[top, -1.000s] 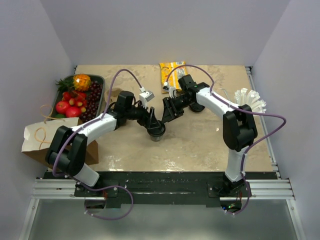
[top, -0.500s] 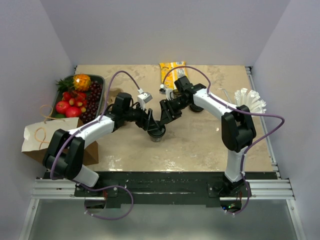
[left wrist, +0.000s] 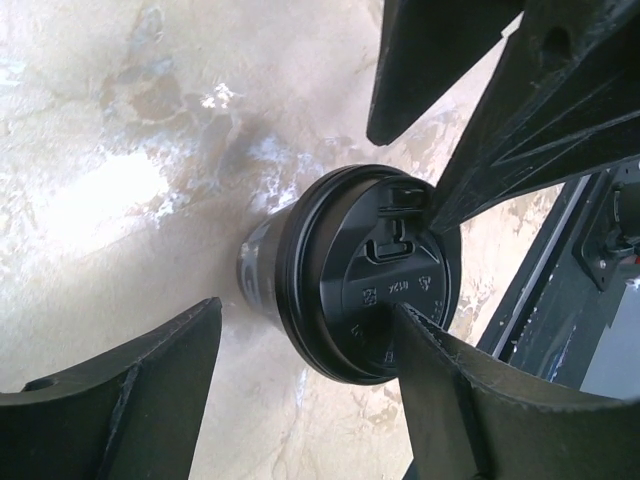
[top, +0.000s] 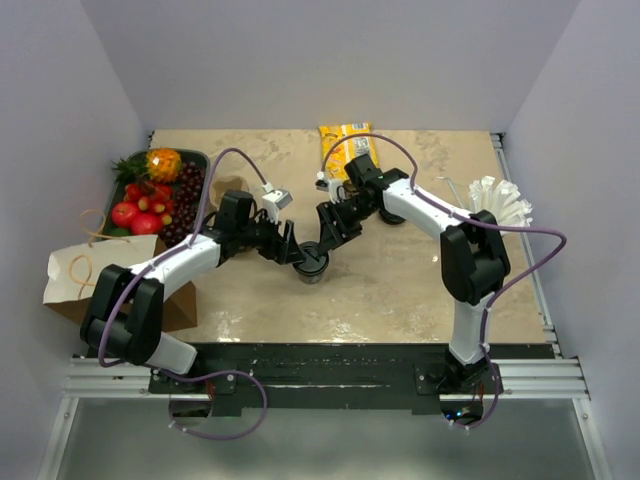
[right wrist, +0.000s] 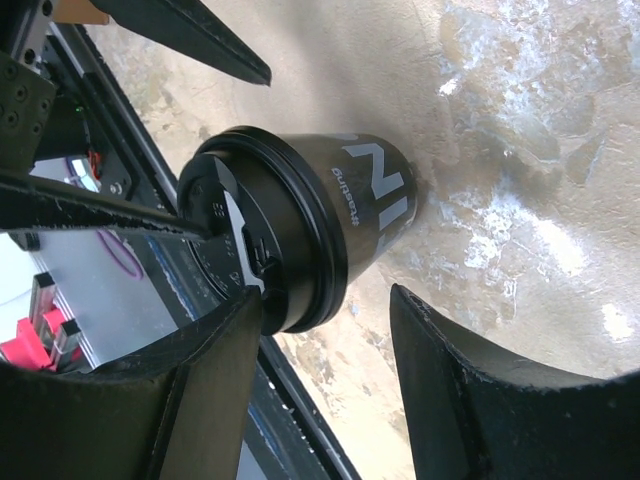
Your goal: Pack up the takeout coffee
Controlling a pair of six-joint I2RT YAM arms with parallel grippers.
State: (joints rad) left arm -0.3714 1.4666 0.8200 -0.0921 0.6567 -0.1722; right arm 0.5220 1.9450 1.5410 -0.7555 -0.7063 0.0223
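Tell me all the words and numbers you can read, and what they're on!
"N": big white letter on the coffee cup, right wrist view; the letters beside it are unclear.
Small white word next to it: too blurred to read.
Raised marks on the lid: too small to read.
Print on the yellow packet: too small to read.

Beige table (top: pixel 400 290) with cup (top: pixel 312 262), packet (top: pixel 340 140), tray (top: pixel 196 156)

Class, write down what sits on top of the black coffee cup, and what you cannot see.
A round black plastic lid sits on the black paper coffee cup. It covers the opening, so the cup's contents cannot be seen.
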